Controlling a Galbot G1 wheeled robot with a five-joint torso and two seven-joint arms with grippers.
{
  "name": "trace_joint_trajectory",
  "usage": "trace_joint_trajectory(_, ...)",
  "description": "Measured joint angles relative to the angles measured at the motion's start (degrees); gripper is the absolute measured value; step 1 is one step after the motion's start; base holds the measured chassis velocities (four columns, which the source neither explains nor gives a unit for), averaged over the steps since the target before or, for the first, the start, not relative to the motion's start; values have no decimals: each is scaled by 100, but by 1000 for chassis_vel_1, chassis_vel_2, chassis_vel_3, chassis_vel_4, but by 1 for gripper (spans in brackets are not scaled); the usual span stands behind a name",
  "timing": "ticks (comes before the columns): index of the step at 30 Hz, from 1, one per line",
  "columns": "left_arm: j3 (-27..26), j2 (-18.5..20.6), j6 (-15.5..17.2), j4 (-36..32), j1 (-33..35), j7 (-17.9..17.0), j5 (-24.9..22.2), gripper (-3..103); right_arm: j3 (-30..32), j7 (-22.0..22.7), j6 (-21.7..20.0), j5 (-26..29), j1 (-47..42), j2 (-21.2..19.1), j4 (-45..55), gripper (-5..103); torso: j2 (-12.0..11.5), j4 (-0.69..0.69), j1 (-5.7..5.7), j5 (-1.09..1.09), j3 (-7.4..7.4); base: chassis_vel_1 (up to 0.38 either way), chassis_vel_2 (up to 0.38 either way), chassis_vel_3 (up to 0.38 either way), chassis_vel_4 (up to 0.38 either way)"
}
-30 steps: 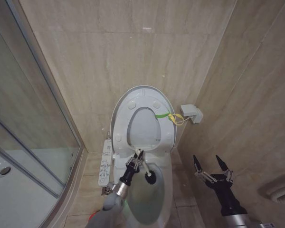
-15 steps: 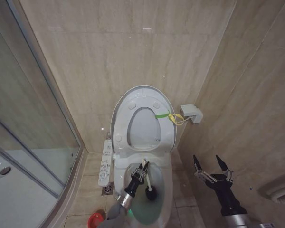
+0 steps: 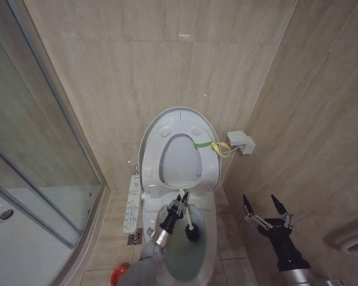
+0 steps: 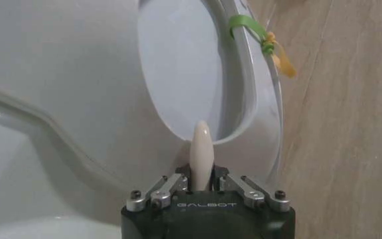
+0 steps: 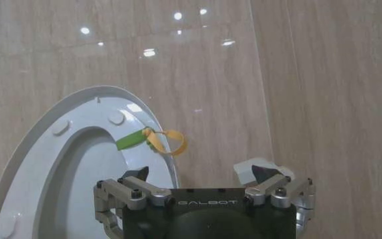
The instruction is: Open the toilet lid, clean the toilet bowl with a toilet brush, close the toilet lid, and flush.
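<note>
Toilet lid (image 3: 178, 122): raised upright against the tiled wall, its underside with round bumpers facing the robot; the seat ring (image 3: 210, 167) is up against it.
Band (image 3: 218, 146): green and yellow, tied at the lid's edge on the robot's right.
Toilet bowl (image 3: 210, 235): open and uncovered below the raised lid, between the glass shower screen (image 3: 36, 155) on the left and the tiled side wall on the right.
Toilet brush (image 3: 189, 223): its thin white handle slants down into the bowl, with the dark bristle head low inside, toward the bowl's right side. In the left wrist view the handle's rounded white tip (image 4: 201, 149) stands out past the fingers.
Left pincer (image 3: 176, 204): over the bowl, clamped on the brush handle near its upper end.
Right pincer (image 3: 262, 205): to the right of the toilet beside the side wall, apart from the bowl, fingers spread wide and holding nothing.
Red holder (image 3: 118, 275): on the floor at the left of the toilet base, partly hidden by the left arm.
</note>
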Motion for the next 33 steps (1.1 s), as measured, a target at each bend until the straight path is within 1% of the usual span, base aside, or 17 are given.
trace_joint_trajectory(7, 22, -122, -2, 46, 157, 61, 26, 21, -1, -3, 0, 0, 0, 0, 0, 100, 1, 0, -1, 1, -2, 0, 0, 0, 0)
trace_joint_trajectory(10, -43, -144, -6, -107, 382, 64, 160, 21, 0, -2, 0, 0, 0, 0, 0, 100, 3, -1, -2, 2, -4, 0, 0, 0, 0)
trace_joint_trajectory(16, -103, -110, -9, -314, 615, 55, 246, 21, 0, 0, 0, 0, 0, 0, 0, 100, 4, -2, -2, 1, -5, 0, 0, 0, 0)
trace_joint_trajectory(19, -122, 11, -9, -540, 760, -11, 278, 21, 0, 0, 0, 0, 0, 0, 0, 100, 3, -2, -2, -2, -2, 0, 0, 0, 0)
trace_joint_trajectory(22, -134, 218, 0, -848, 894, -145, 399, 21, 0, -1, 0, 0, 0, -1, 0, 100, -5, 4, 2, -5, 4, 0, 0, 0, 0)
trace_joint_trajectory(23, -134, 218, 0, -848, 894, -145, 399, 21, 0, -1, 0, 0, 0, -1, 0, 100, -5, 4, 2, -5, 4, 0, 0, 0, 0)
trace_joint_trajectory(25, -119, 334, 20, -1059, 942, -216, 475, 21, 0, -1, 0, 0, 0, 0, 0, 100, -4, -1, 2, -5, 2, 0, 0, 0, 0)
trace_joint_trajectory(27, -59, 487, 73, -1308, 1075, -311, 601, 21, 0, 0, 0, 0, 0, 0, 0, 100, -4, 0, 2, -3, 2, 0, 0, 0, 0)
trace_joint_trajectory(33, -30, 634, 90, -1580, 1354, -404, 793, 21, 0, 0, 0, 0, 0, 0, 0, 100, -2, 0, 1, -2, 0, 0, 0, 0, 0)
